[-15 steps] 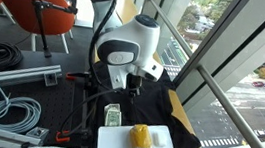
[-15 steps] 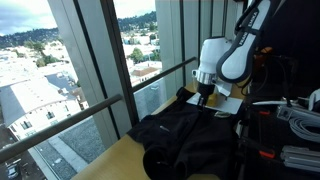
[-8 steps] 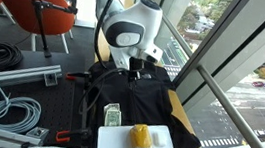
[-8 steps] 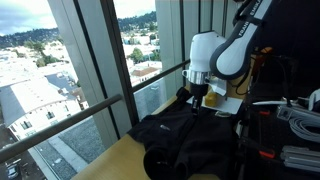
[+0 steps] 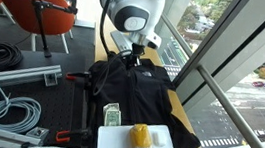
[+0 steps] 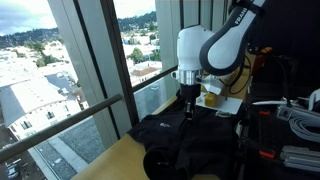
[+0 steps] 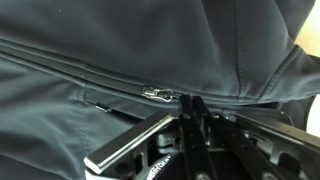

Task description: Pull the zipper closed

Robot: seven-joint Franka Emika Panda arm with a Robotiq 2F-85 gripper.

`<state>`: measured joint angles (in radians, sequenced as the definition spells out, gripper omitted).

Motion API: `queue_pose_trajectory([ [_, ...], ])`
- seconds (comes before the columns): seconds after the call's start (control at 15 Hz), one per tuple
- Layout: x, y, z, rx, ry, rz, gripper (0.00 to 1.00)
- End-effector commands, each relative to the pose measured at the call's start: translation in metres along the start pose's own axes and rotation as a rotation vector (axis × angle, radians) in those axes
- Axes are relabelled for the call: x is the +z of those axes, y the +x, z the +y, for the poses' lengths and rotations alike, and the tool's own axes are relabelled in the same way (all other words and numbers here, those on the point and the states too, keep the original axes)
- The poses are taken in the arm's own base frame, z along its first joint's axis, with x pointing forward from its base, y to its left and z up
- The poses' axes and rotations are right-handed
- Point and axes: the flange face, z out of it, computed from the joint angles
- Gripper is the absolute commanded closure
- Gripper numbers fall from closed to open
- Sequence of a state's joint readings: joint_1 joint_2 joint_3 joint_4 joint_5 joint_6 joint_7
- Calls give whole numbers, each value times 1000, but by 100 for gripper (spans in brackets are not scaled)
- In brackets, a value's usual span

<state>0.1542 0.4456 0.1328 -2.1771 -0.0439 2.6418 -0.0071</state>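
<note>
A black jacket (image 5: 139,91) lies spread on the table by the window; it also shows in the other exterior view (image 6: 185,142). In the wrist view its fabric (image 7: 120,35) fills the frame. The zipper (image 7: 80,72) runs as a thin dark line across it to a small metal slider (image 7: 158,95). My gripper (image 7: 191,102) is shut, its fingertips pressed together right beside the slider, on the zipper's pull. In both exterior views the gripper (image 5: 131,56) (image 6: 188,110) points down onto the jacket's centre line.
A white tray (image 5: 114,147) with a yellow object (image 5: 141,136) sits at the jacket's near end, with a dollar bill (image 5: 113,113) beside it. Cables (image 5: 13,111) and orange chairs (image 5: 39,13) lie to one side. Window glass and a railing (image 5: 222,84) border the table.
The arm has moved along the jacket's centre line, away from the white tray toward the far end, with the gripper staying shut down at the fabric.
</note>
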Motion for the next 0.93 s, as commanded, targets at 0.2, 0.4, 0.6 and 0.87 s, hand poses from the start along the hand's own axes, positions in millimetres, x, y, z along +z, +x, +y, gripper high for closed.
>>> queue_pose_trajectory([
  [0.2,-11,16,-61,-51,56,-37,98],
  [0.4,-13,21,-82,-81,62,-46,98],
  [0.6,-20,30,-103,-109,71,-52,98],
  [0.87,-28,49,-127,-139,73,-52,98],
])
